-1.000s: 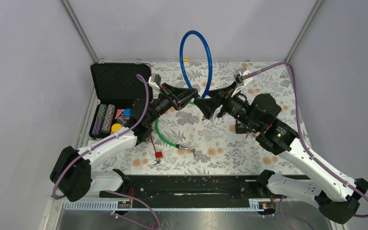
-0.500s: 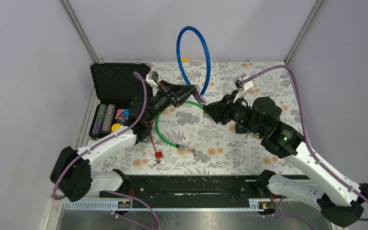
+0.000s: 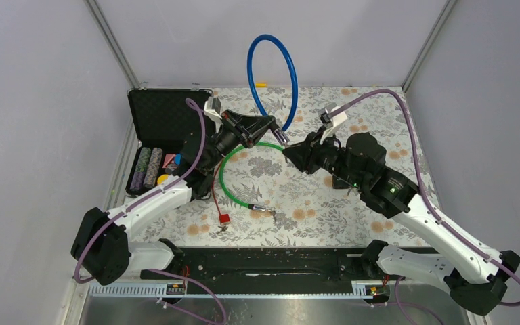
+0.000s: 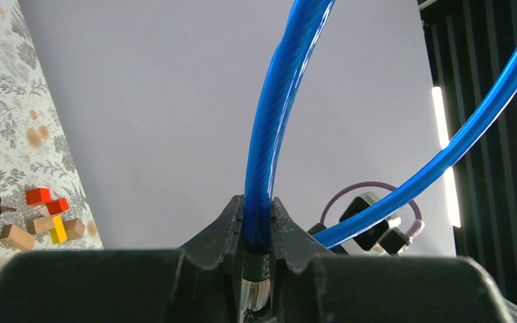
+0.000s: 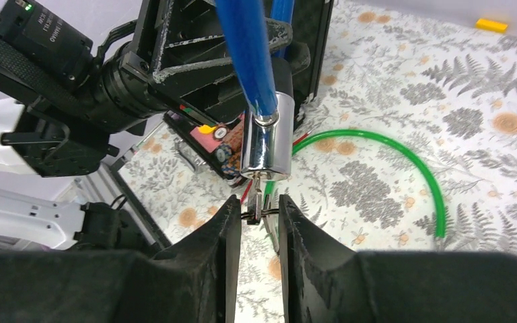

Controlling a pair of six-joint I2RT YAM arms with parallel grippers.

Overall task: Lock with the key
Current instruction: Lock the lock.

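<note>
A blue cable lock (image 3: pixel 250 68) loops up over the table's middle. My left gripper (image 3: pixel 274 128) is shut on the cable (image 4: pixel 269 134) just above its black and chrome end, and its fingers (image 4: pixel 225 222) press both sides. The chrome lock cylinder (image 5: pixel 269 145) hangs in front of my right gripper (image 5: pixel 260 208). The key (image 5: pixel 254 202) sticks out of the cylinder's bottom on a wire ring. My right gripper's fingers (image 5: pixel 225 229) are closed in on the key and ring from both sides. In the top view my right gripper (image 3: pixel 288 150) meets the lock from the right.
A green cable (image 3: pixel 227 183) curves on the floral table below the grippers. An open black case (image 3: pixel 166 115) with poker chips (image 3: pixel 145 169) lies at the left. A red tag (image 3: pixel 224 219) lies near the front, a yellow block (image 3: pixel 262 84) at the back wall.
My right gripper has moved slightly down at the lock cylinder and its jaws have gone from wide open to closed around the key. The left gripper kept its hold on the lock.
</note>
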